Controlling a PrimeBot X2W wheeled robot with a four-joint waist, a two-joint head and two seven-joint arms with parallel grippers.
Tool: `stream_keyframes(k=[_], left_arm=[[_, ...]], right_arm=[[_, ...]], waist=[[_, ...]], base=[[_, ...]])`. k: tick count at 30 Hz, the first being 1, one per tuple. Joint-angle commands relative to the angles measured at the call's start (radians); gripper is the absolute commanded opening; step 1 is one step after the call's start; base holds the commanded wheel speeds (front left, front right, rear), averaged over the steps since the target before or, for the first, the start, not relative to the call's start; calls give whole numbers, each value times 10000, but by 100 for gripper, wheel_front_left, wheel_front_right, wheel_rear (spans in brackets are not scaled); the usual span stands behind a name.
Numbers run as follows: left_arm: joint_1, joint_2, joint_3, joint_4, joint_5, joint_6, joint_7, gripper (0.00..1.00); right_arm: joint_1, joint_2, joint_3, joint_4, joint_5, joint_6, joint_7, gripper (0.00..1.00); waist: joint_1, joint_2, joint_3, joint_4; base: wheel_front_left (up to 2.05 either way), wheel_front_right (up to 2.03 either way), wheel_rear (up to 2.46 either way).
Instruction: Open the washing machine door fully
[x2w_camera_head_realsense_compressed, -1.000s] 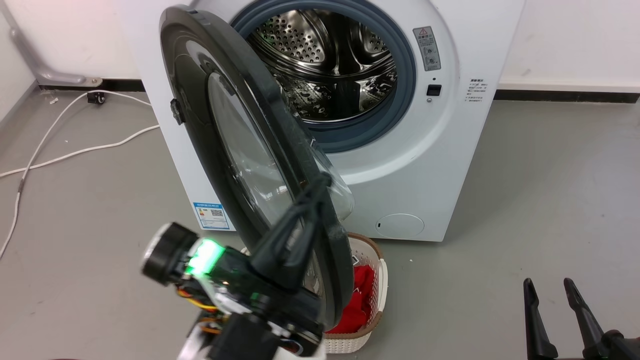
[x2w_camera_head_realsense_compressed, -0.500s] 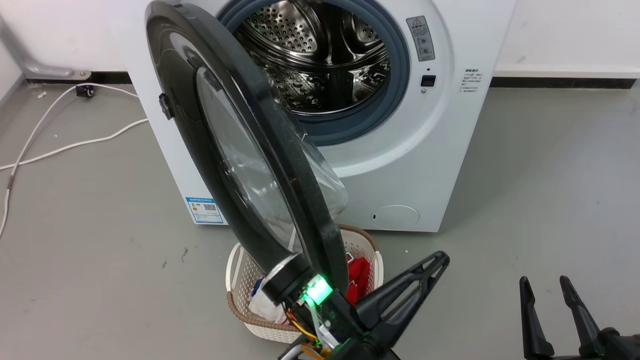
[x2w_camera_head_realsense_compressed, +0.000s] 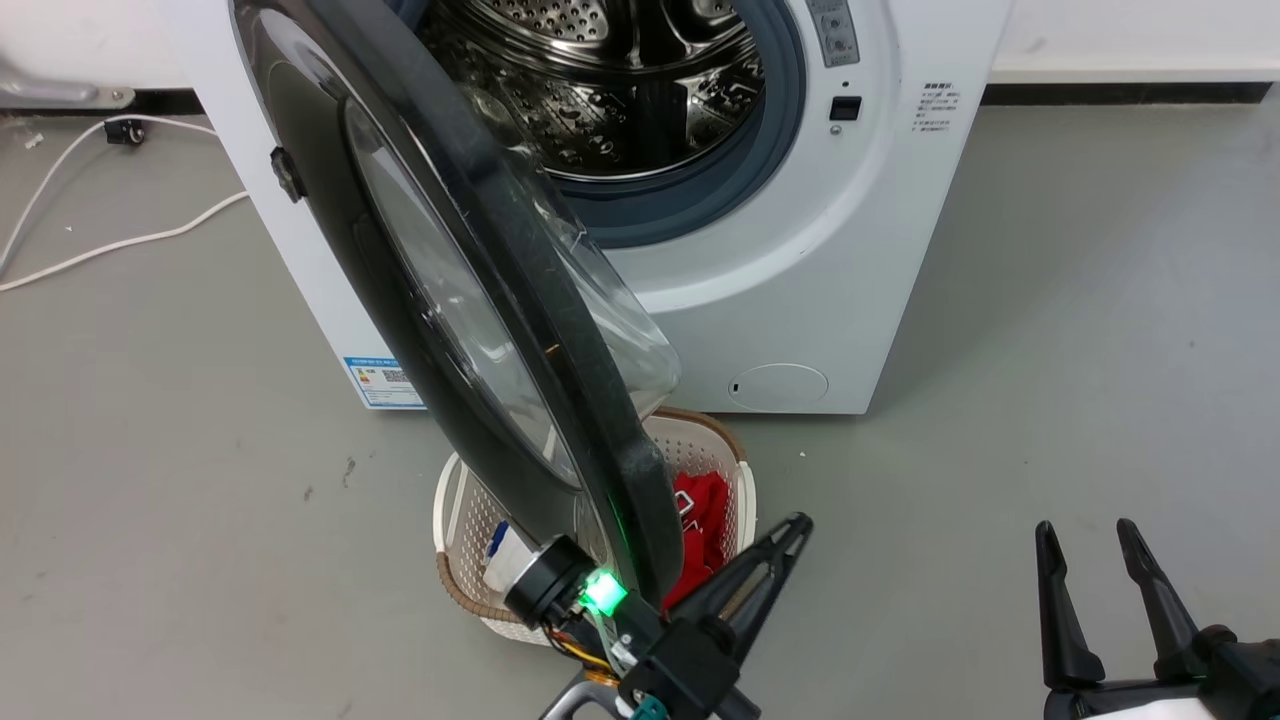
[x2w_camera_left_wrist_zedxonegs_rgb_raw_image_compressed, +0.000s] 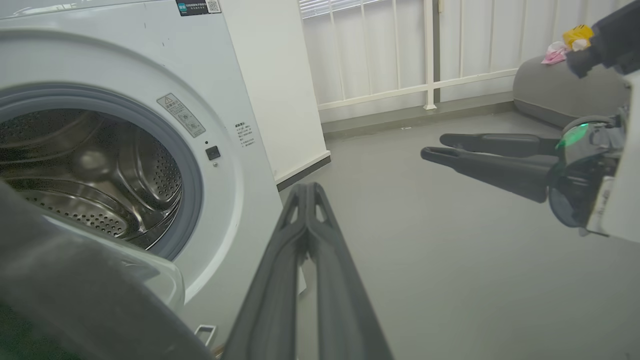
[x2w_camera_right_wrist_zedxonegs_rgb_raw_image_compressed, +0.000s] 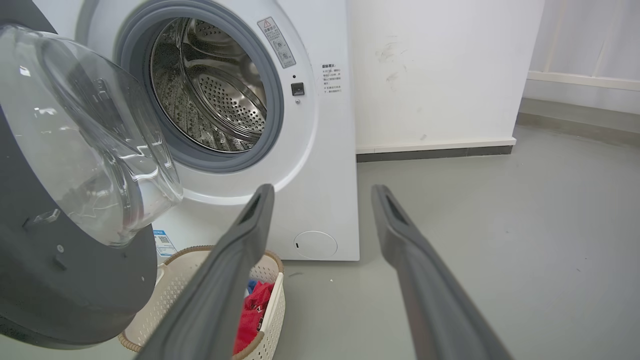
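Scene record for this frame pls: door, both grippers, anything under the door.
door: washing machine door partly open, standing out from the front
machine: washing machine, drum exposed
left: left gripper shut, holding nothing, beside the door's lower rim
right: right gripper open, empty, well off from the door
under door: laundry basket holding red cloth

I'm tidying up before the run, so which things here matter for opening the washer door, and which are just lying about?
Job: washing machine door, washing machine, left tool.
Lying about: laundry basket, red cloth, white cable.
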Motion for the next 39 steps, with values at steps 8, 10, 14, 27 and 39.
stream_keyframes(k=[8, 10, 14, 27, 39], left_arm=[[205, 36, 691, 247, -347, 672, -16, 0], [309, 93, 866, 234, -430, 805, -15, 0], [534, 288, 1224, 242, -519, 1015, 7, 0], [1367, 838, 2580, -121, -845, 1741, 53, 0], [2430, 1153, 3620, -658, -1021, 2294, 63, 0]], right_arm=[[-103, 9, -81, 84, 47, -2, -18, 100], [-44, 9, -73, 114, 75, -2, -18, 100], [17, 9, -65, 150, 94, -2, -18, 100], [158, 9, -5, 177, 153, -2, -18, 100], [345, 6, -86, 221, 212, -2, -18, 100]], waist=[[-1, 0, 129, 162], [-1, 0, 87, 248], [-1, 0, 6, 436], [-1, 0, -71, 828], [-1, 0, -210, 1274]], base=[[0, 0, 0], [0, 0, 0], [0, 0, 0], [0, 0, 0], [0, 0, 0]])
